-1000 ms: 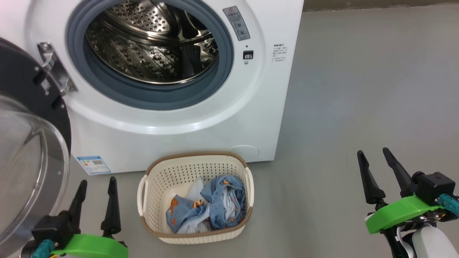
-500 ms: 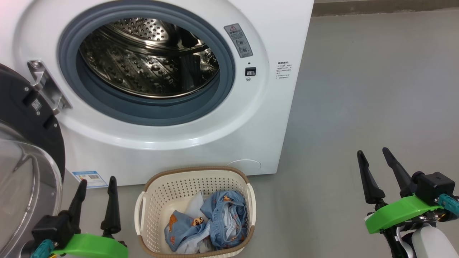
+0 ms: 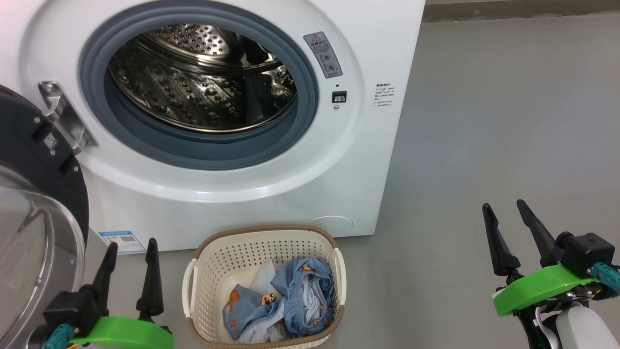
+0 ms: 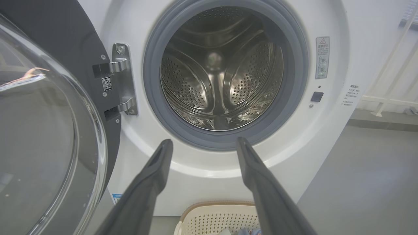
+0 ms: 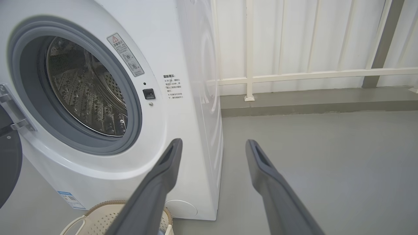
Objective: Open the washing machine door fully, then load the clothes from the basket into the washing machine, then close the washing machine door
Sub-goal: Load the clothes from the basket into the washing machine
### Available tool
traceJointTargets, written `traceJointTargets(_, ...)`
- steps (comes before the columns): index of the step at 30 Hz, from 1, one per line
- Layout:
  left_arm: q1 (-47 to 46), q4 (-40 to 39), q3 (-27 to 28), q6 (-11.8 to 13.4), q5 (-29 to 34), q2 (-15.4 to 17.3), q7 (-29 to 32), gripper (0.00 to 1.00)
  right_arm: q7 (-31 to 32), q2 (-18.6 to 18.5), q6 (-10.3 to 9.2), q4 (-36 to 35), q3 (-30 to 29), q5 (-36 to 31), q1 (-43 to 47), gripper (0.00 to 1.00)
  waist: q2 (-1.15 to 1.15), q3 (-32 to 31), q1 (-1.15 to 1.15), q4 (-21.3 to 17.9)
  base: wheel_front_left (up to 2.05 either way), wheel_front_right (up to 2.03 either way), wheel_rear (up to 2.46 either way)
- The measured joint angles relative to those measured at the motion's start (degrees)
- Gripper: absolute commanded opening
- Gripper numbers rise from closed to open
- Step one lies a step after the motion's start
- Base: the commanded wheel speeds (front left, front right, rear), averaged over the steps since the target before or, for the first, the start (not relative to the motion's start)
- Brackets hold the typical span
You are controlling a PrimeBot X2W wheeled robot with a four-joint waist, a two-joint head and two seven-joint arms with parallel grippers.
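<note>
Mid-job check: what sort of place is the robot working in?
Likely a bare laundry or utility area: a white front-loading washing machine stands on a plain grey floor, a basket of clothes before it, and a white panelled wall with a railing beyond it.

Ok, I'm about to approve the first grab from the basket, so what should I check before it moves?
1. The washing machine door is swung aside on its hinge, off the opening: ok.
2. Its swing is at full travel: cannot tell.
3. The drum has nothing blocking it: ok.
4. The clothes lie inside the basket, uncovered: ok.
5. The left claw is open and empty: ok.
6. The right claw is open and empty: ok.
</note>
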Motion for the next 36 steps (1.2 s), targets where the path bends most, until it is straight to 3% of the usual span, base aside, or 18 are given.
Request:
traceJointTargets(24, -0.14, 1.09, 0.12, -0.30, 0.42, -0.09, 0.00, 1.00, 0.00, 0.16, 0.00, 0.02, 0.00, 0.00, -0.01, 1.00, 0.00, 1.19, 0.00, -0.25, 0.00, 0.00, 0.00)
traceJointTargets(36, -2.79, 2.34, -0.91, -1.01, 0.40, 0.20, 0.58, 1.00, 0.00, 0.92, 0.00, -0.14, -0.04, 0.10, -0.52, 1.00, 0.00, 5.04, 0.00, -1.49, 0.00, 0.00, 0.00)
